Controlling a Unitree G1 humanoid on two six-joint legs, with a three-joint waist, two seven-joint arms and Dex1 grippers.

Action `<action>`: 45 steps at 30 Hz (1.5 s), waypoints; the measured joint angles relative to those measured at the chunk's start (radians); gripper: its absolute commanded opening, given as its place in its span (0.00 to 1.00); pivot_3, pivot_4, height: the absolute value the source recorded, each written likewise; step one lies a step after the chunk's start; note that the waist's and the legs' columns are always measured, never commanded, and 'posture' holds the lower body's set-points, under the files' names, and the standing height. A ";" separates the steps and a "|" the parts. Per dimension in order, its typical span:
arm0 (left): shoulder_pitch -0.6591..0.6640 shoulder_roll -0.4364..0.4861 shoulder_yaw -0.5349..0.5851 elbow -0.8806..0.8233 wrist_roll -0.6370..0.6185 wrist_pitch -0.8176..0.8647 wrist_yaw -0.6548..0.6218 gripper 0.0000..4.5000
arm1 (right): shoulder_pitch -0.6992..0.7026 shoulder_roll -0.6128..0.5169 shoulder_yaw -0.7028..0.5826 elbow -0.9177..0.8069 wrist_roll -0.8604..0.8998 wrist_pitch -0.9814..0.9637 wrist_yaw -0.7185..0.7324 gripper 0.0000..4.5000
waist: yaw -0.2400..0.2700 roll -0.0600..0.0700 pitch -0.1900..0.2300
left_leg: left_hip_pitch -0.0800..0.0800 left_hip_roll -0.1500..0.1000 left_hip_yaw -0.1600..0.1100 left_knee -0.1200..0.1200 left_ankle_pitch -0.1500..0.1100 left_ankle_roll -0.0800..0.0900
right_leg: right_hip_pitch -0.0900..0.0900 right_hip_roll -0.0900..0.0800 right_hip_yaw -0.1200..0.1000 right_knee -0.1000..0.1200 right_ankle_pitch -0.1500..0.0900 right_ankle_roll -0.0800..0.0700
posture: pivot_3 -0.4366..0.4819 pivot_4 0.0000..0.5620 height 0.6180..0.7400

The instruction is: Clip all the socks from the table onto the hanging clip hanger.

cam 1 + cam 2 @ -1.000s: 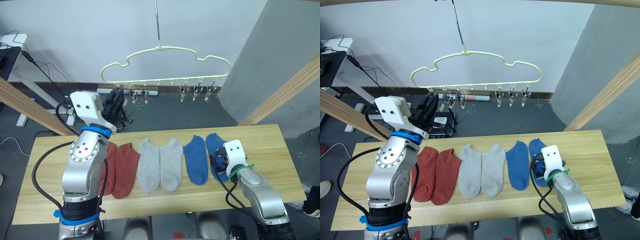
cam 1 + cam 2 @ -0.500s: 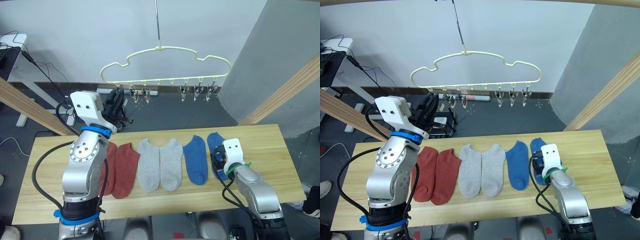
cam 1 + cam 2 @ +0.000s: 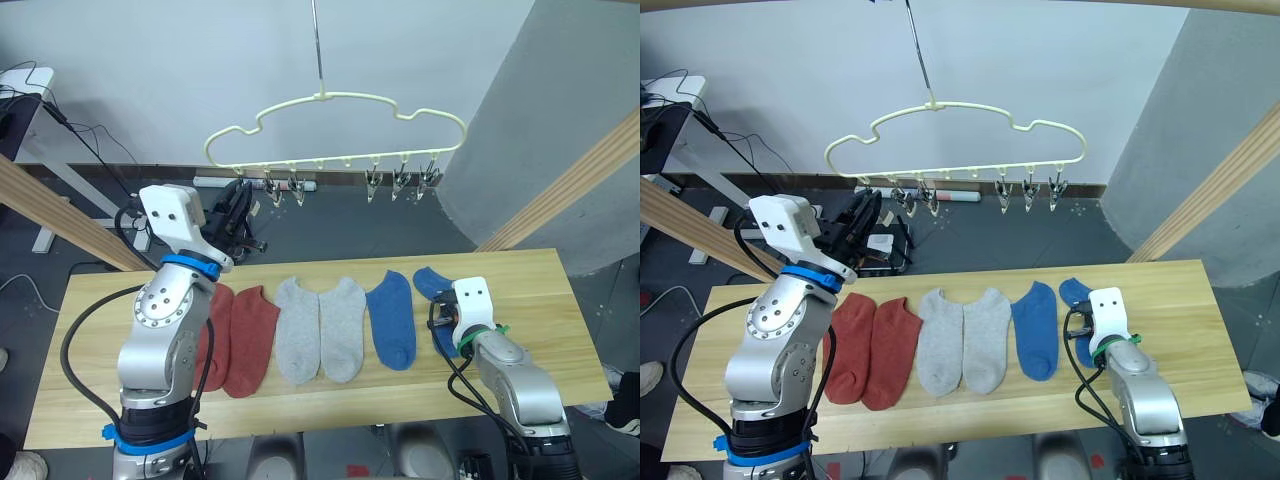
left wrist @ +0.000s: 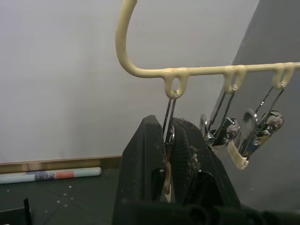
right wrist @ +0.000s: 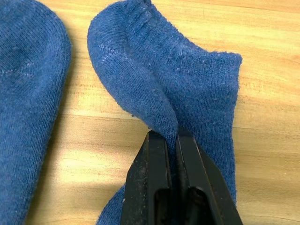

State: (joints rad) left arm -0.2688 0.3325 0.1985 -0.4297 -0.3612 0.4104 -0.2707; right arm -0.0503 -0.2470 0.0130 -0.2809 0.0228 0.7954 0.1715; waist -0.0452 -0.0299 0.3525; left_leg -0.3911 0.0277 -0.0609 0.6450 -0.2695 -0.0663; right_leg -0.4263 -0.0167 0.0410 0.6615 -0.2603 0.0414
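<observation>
Nothing clipped yet, as far as I can judge: all six socks lie on the table [image 3: 560, 275], and none of the clips visible on the clip hanger [image 3: 335, 125] carries a sock. Six to go.

My right gripper [image 5: 171, 143] is squeezed together on a pinched ridge of the outer blue sock [image 5: 187, 89], down at about 4 o'clock in the head view. The knit bunches up into a fold between the pads; the rest of it lies flat on the wood, not lifted yet. Its pair, the inner blue sock [image 3: 392, 318], sits just beside it, apart. Then the two grey socks [image 3: 320, 328] at centre and the two rust-red socks [image 3: 245, 335] toward 8 o'clock, partly behind my left arm.

My left gripper [image 4: 169, 140] is up at the hanger's end clip [image 4: 168, 119], around 10 o'clock, fingers closed around that clip. The hanger is pale yellow, with a wavy outline, and hangs from a metal hook [image 3: 318, 45] at 12 o'clock. The other clips [image 3: 400, 182] dangle empty.
</observation>
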 measured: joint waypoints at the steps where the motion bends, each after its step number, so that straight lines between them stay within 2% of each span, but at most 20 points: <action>1: 0.001 0.011 0.012 -0.006 -0.021 0.011 -0.010 0.02 | 0.004 -0.024 0.015 -0.005 -0.001 -0.019 0.020 0.00 | -0.001 0.000 0.000 | 0.000 0.000 0.000 0.000 0.000 0.000 | 0.000 0.000 0.000 0.000 0.000 0.000 | 0.42 0.65 1.00; 6: -0.006 0.052 0.077 -0.029 -0.166 0.118 -0.045 0.02 | -0.004 -0.094 0.094 -0.107 0.006 -0.147 0.133 0.00 | -0.009 0.000 0.001 | -0.005 0.000 0.000 0.000 0.000 -0.001 | -0.006 0.000 0.000 0.001 0.000 0.000 | 0.43 0.64 1.00; 10: -0.046 0.082 0.142 -0.032 -0.294 0.216 -0.036 0.02 | -0.039 -0.097 0.150 -0.182 0.049 -0.231 0.224 0.00 | -0.008 0.000 0.000 | -0.008 0.001 -0.001 0.000 0.003 -0.006 | -0.009 0.001 -0.001 0.002 0.000 0.000 | 0.43 0.64 1.00; 14: -0.063 0.114 0.170 -0.035 -0.389 0.300 -0.023 0.02 | -0.083 -0.044 0.210 -0.192 0.101 -0.259 0.283 0.00 | -0.008 -0.001 0.001 | -0.009 0.000 0.000 0.001 0.004 -0.006 | -0.011 0.000 0.000 0.002 0.002 -0.003 | 0.43 0.63 1.00; 19: -0.090 0.137 0.193 -0.036 -0.502 0.375 0.004 0.02 | -0.171 0.044 0.275 -0.178 0.118 -0.290 0.287 0.00 | -0.007 -0.001 0.001 | -0.009 0.000 -0.002 0.000 0.004 -0.006 | -0.011 0.000 -0.001 0.003 0.003 -0.004 | 0.43 0.62 1.00; 25: -0.116 0.158 0.216 -0.027 -0.570 0.413 0.043 0.02 | -0.248 0.118 0.323 -0.073 0.107 -0.336 0.275 0.00 | -0.004 -0.001 0.001 | -0.010 0.000 -0.002 0.001 0.004 -0.007 | -0.012 -0.001 -0.001 0.003 0.003 -0.005 | 0.44 0.61 1.00; 34: -0.134 0.176 0.230 -0.003 -0.678 0.447 0.089 0.02 | -0.286 0.183 0.363 0.042 0.069 -0.424 0.254 0.00 | 0.005 -0.002 0.000 | -0.010 0.000 -0.002 0.001 0.004 -0.007 | -0.013 -0.002 -0.002 0.004 0.004 -0.005 | 0.45 0.61 1.00; 45: -0.130 0.184 0.230 -0.004 -0.697 0.451 0.106 0.02 | -0.345 0.257 0.362 0.137 0.068 -0.481 0.217 0.00 | 0.013 -0.004 -0.001 | -0.010 0.000 -0.002 0.001 0.004 -0.007 | -0.013 -0.002 -0.002 0.006 0.005 -0.006 | 0.46 0.58 1.00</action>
State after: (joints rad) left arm -0.3990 0.5165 0.4280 -0.4335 -1.0579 0.8616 -0.1646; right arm -0.3951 0.0103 0.3753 -0.1439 0.0905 0.3144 0.3886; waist -0.0327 -0.0334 0.3518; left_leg -0.4014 0.0278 -0.0632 0.6462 -0.2655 -0.0733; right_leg -0.4395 -0.0187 0.0386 0.6672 -0.2558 0.0351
